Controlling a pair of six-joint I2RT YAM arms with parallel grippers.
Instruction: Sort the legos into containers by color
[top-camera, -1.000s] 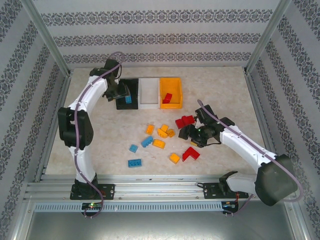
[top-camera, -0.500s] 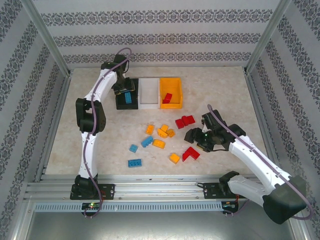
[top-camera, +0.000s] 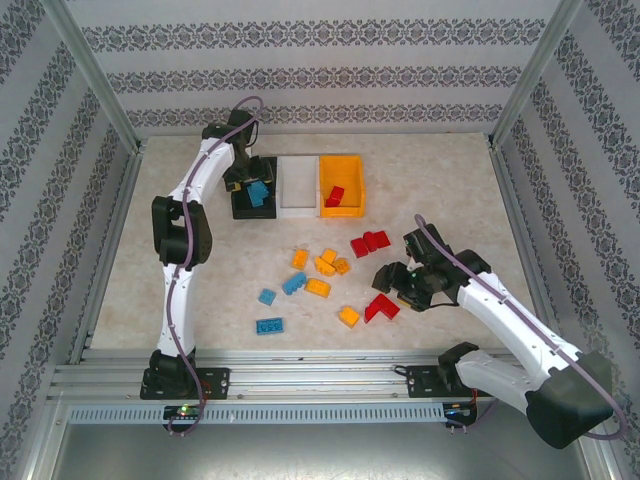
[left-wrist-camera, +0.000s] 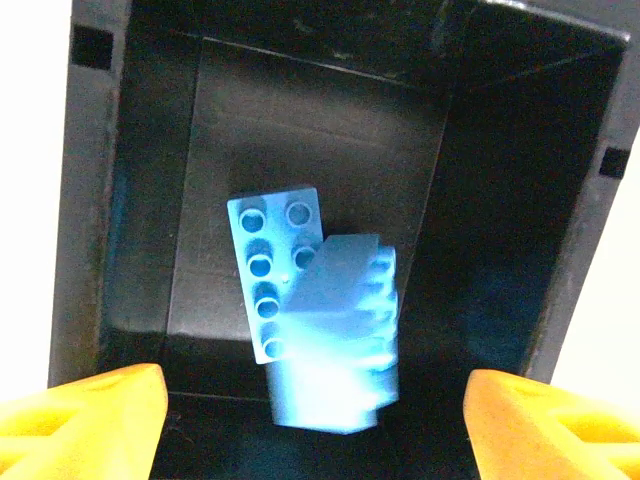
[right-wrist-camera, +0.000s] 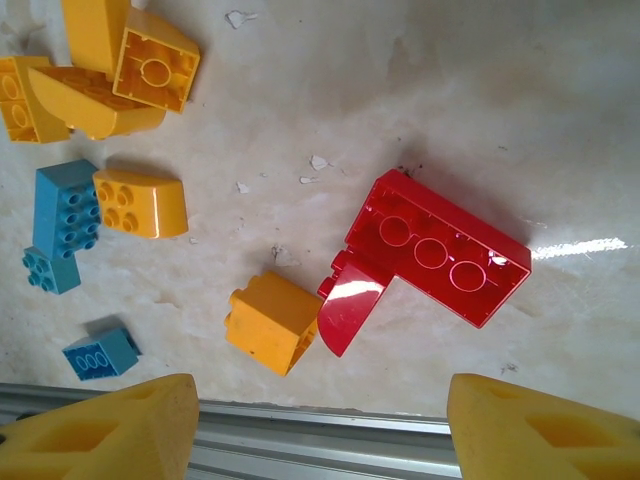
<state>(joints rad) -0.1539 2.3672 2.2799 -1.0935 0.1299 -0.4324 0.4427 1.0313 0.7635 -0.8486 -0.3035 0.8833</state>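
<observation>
My left gripper (top-camera: 249, 178) hovers over the black bin (top-camera: 241, 211), open, its yellow fingers (left-wrist-camera: 80, 425) wide apart. Below it, inside the black bin (left-wrist-camera: 500, 200), one blue lego (left-wrist-camera: 268, 270) lies flat and a second blue lego (left-wrist-camera: 345, 350) shows blurred, free of the fingers. My right gripper (top-camera: 402, 287) stands open above a red lego (right-wrist-camera: 440, 245), a red curved lego (right-wrist-camera: 350, 308) and an orange cube (right-wrist-camera: 268, 322) near the table's front edge. Its fingers (right-wrist-camera: 100, 430) touch none of them.
A white bin (top-camera: 298, 208) and a yellow bin (top-camera: 343, 212) holding a red lego (top-camera: 334, 196) stand right of the black one. Loose orange legos (top-camera: 318, 287), blue legos (top-camera: 268, 325) and red legos (top-camera: 370, 243) lie mid-table. A metal rail (right-wrist-camera: 330, 430) runs along the front edge.
The left gripper has opened over the black bin and its blue lego has dropped free. The right gripper has shifted a little toward the front, over the red pieces.
</observation>
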